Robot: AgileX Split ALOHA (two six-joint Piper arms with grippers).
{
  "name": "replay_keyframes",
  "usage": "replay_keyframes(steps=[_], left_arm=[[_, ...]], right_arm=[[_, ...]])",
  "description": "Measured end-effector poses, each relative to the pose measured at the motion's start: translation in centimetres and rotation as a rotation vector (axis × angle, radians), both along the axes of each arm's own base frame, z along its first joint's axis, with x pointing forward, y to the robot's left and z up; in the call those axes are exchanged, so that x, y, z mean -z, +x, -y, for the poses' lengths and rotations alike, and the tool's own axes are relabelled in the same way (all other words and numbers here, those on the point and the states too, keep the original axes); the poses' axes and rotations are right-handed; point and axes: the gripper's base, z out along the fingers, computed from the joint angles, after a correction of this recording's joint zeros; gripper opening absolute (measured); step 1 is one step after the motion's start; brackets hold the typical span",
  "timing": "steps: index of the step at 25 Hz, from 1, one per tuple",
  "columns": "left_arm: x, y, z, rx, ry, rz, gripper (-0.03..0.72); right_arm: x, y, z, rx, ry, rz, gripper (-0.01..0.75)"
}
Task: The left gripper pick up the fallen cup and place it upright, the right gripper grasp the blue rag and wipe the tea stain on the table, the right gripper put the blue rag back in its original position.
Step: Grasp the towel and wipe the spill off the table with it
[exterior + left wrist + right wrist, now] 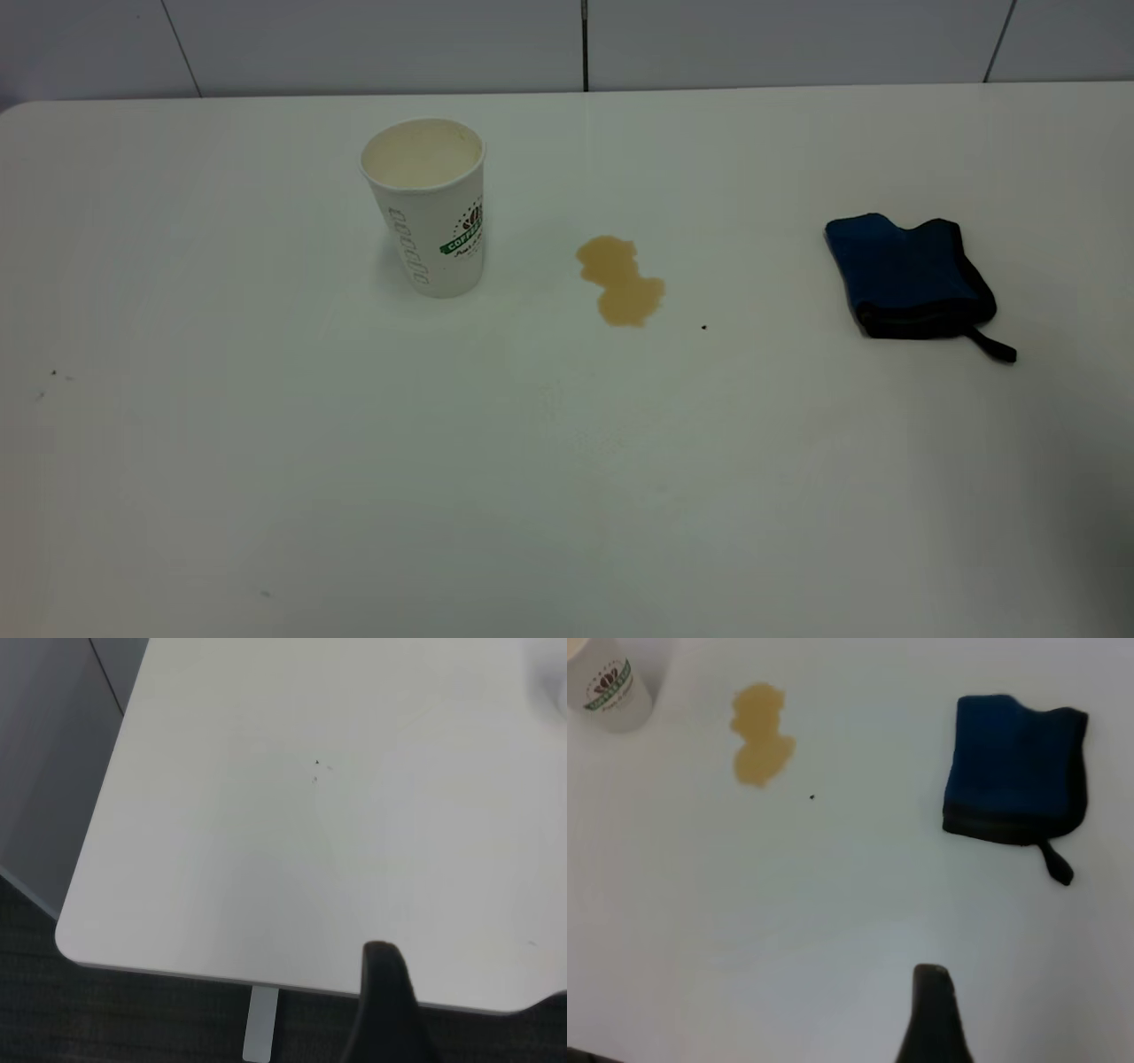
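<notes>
Right wrist view: white desk (850, 904) fills the view; blue rag (1010, 766) lies flat, folded, black edging along one side, short black loop strap (1054, 864) sticking out from a corner; tea stain (760, 735), yellowish-brown, two merged lobes, well apart from the rag; tiny dark speck (812, 797) just beside the stain; cup (607, 687) upright at the frame corner, green logo facing the camera, near the stain, not touching; one dark finger of the right pincer (935, 1019) shows at the frame edge, over bare desk

You have a white cup (427, 208) with green logo band and grey ovals, a yellowish-brown tea stain (620, 281), a dark-blue rag (908, 275) edged black, on a plain white table (354, 461).
</notes>
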Motion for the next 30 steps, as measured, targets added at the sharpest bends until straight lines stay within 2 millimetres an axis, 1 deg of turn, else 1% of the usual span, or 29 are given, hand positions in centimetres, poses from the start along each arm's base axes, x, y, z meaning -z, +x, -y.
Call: replay_keyframes(steps=[3, 5, 6, 8, 10, 13, 16, 20, 24, 28, 30], left_arm=[[0.0, 0.0, 0.0, 0.0, 0.0, 0.0, 0.543], [0.0, 0.0, 0.0, 0.0, 0.0, 0.0, 0.543], [0.0, 0.0, 0.0, 0.0, 0.0, 0.0, 0.543], [0.0, 0.0, 0.0, 0.0, 0.0, 0.0, 0.543], [0.0, 0.0, 0.0, 0.0, 0.0, 0.0, 0.543], [0.0, 0.0, 0.0, 0.0, 0.0, 0.0, 0.543], [0.0, 0.0, 0.0, 0.0, 0.0, 0.0, 0.543], [0.0, 0.0, 0.0, 0.0, 0.0, 0.0, 0.543], [0.0, 0.0, 0.0, 0.0, 0.0, 0.0, 0.543], [0.0, 0.0, 0.0, 0.0, 0.0, 0.0, 0.543], [0.0, 0.0, 0.0, 0.0, 0.0, 0.0, 0.543]], right_arm=[[2.3, 4.5, -0.1, -0.056, -0.001, -0.074, 0.607], [4.6, 7.4, -0.1, -0.088, -0.001, -0.125, 0.603], [5.3, 8.8, -0.1, -0.096, -0.004, -0.128, 0.6], [7.8, 11.4, 0.0, -0.109, -0.03, -0.158, 0.596], [10.0, 13.7, 0.1, -0.109, -0.074, -0.16, 0.593], [14.2, 16.3, 0.5, -0.091, -0.128, -0.188, 0.594], [17.4, 18.2, 0.9, -0.096, -0.191, -0.193, 0.594], [20.5, 20.5, 1.1, -0.105, -0.216, -0.194, 0.594], [22.2, 22.2, 1.4, -0.104, -0.246, -0.17, 0.592], [23.8, 22.5, 1.4, -0.112, -0.25, -0.185, 0.591], [24.4, 22.5, 1.3, -0.112, -0.248, -0.196, 0.566]])
